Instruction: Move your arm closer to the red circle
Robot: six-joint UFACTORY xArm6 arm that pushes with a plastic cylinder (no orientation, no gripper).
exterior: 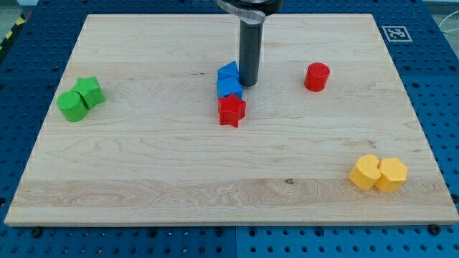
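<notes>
The red circle (316, 77), a short red cylinder, stands on the wooden board (143, 165) at the view's upper right of centre. My tip (248, 84) is at the board's upper middle, about a hand's width to the view's left of the red circle. The tip sits right beside two blue blocks (229, 80), touching or nearly touching their right side. A red star block (232, 110) lies just below the blue blocks.
Two green blocks (79, 99) sit together at the view's left edge of the board. Two yellow blocks (379, 173) sit together at the lower right. A tag marker (395, 33) is at the top right corner.
</notes>
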